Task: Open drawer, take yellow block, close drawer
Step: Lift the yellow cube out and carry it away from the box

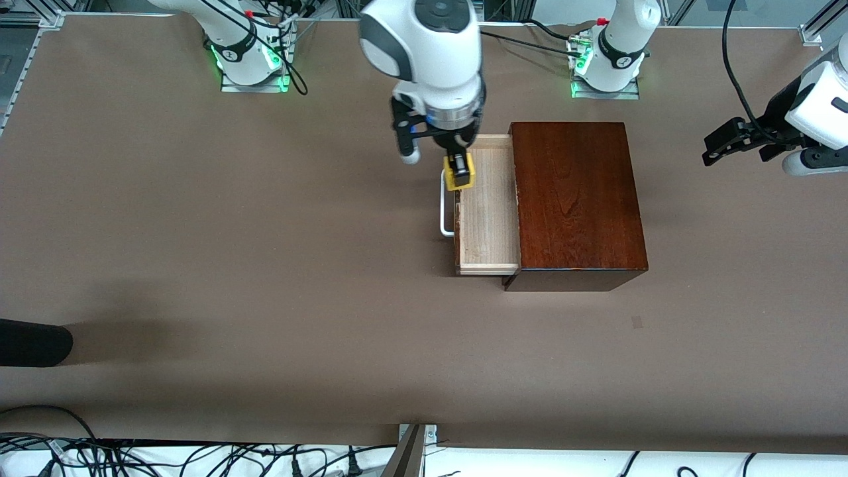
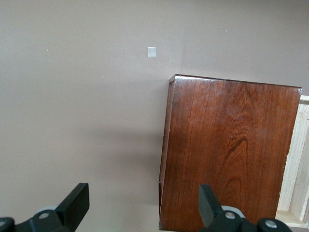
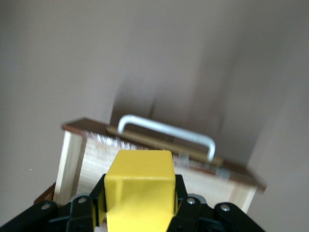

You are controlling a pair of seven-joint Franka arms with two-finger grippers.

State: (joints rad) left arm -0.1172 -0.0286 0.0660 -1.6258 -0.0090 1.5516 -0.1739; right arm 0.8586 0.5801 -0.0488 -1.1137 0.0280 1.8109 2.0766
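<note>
The drawer (image 1: 487, 212) is pulled out of the mahogany box (image 1: 576, 199) toward the right arm's end of the table; its pale-wood tray looks empty and its white loop handle (image 1: 445, 211) sticks out. My right gripper (image 1: 458, 171) is shut on the yellow block (image 1: 459, 173) and holds it in the air over the drawer's front edge. In the right wrist view the block (image 3: 140, 191) sits between the fingers above the tray (image 3: 72, 159) and handle (image 3: 166, 131). My left gripper (image 1: 732, 142) is open and empty, waiting past the box at the left arm's end.
The box top (image 2: 231, 150) fills part of the left wrist view. A small pale mark (image 1: 636, 322) lies on the brown table nearer the front camera. A dark object (image 1: 33, 341) pokes in at the table edge at the right arm's end.
</note>
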